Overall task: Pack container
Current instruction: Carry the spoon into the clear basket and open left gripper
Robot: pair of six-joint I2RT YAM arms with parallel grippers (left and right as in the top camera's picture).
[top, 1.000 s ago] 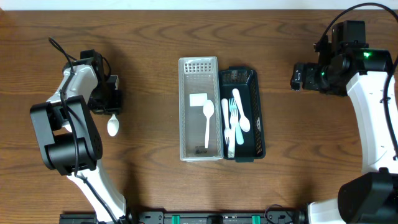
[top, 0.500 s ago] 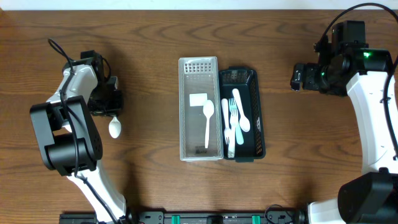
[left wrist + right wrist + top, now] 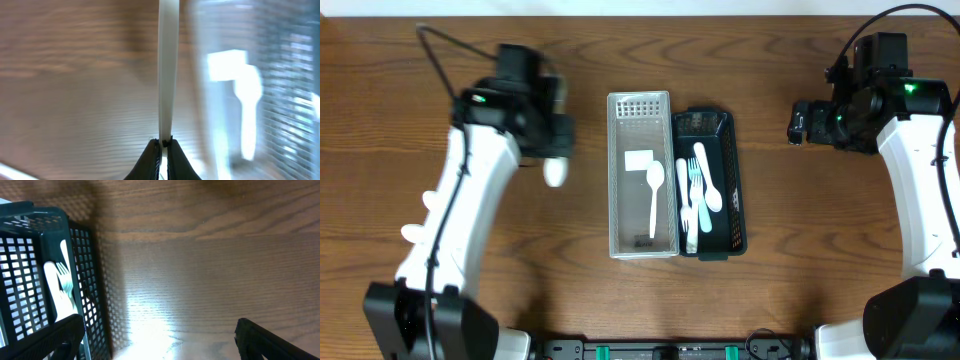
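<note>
Overhead view: left gripper [image 3: 553, 152] sits above the table [image 3: 560, 290], just left of the clear container [image 3: 616, 200] and apart from it. It is clamped on a white spoon [image 3: 555, 175], whose bowl sticks out toward the near edge of the table.

Left wrist view: the two fingers [image 3: 150, 155] are pinched fully together on the bowl end of the spoon handle [image 3: 168, 70], seen edge-on as a narrow white strip. The rest of this view is blurred; the clear container shows only as a pale smear on the right.

Clear container: upright at table centre, long axis running away from the robot. Inside it lie a second white spoon [image 3: 654, 195] and a small white card [image 3: 638, 160].

Black basket [image 3: 739, 180]: touching the container's right wall, parallel to it. It holds pale cutlery [image 3: 698, 190] — forks and a spoon, all lying lengthwise.

Right gripper [image 3: 798, 125]: well to the right of the basket, above bare wood. Right wrist view: fingers [image 3: 55, 340] spread wide, nothing between them — the basket's corner [image 3: 75, 255] shows at left, with a fork visible through the open top.
</note>
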